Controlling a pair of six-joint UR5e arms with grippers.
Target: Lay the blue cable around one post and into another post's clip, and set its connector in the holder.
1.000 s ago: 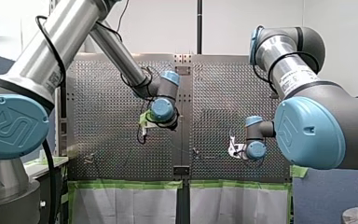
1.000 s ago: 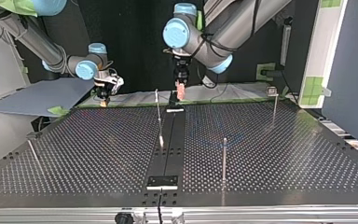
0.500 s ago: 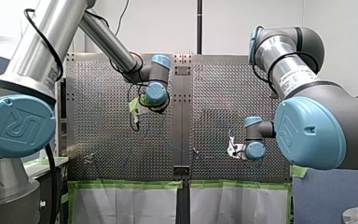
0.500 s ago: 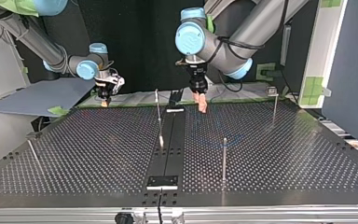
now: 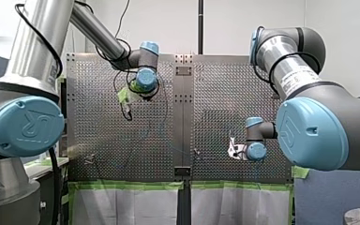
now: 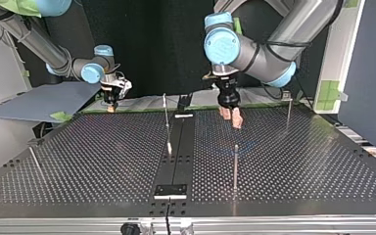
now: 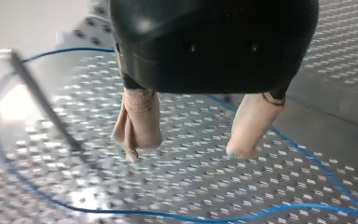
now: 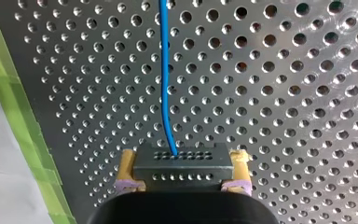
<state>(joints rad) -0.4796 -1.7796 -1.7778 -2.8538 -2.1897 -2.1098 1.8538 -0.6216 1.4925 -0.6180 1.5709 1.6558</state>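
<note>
Top view, table (image 6: 298,161): flat dark metal plate drilled all over with rows of small round holes.
Arms: silver tubes with grey joints and blue caps; my left arm (image 6: 274,54) enters at this view's right, my right arm (image 6: 54,54) at its left.
Left gripper (image 6: 230,117): black body with two pinkish-beige fingers (image 7: 137,123) pointing down at the table, spread wide with nothing between them. Whether the tips touch the plate cannot be told.
Right gripper (image 8: 182,161): yellow pads (image 8: 127,172) clamped on the two short ends of the connector, low over the table's far edge at the top view's left, next to green tape (image 8: 28,140).
Posts (image 6: 166,117): thin bare metal rods. One post (image 6: 235,166) stands near the spread fingers, on the camera's side of them.
Blue cable (image 8: 164,70): thin, smooth and round. It leaves the connector's face pointing straight ahead of the right gripper, its length running away across the holes. In the left wrist view it lies on the plate in a wide loop (image 7: 168,215) that curves round a thin post (image 7: 42,100) and the open fingers, clear of both.
Connector (image 8: 182,175): small dark grey block with rows of tiny holes. Its long axis lies crosswise, from pad to pad.
</note>
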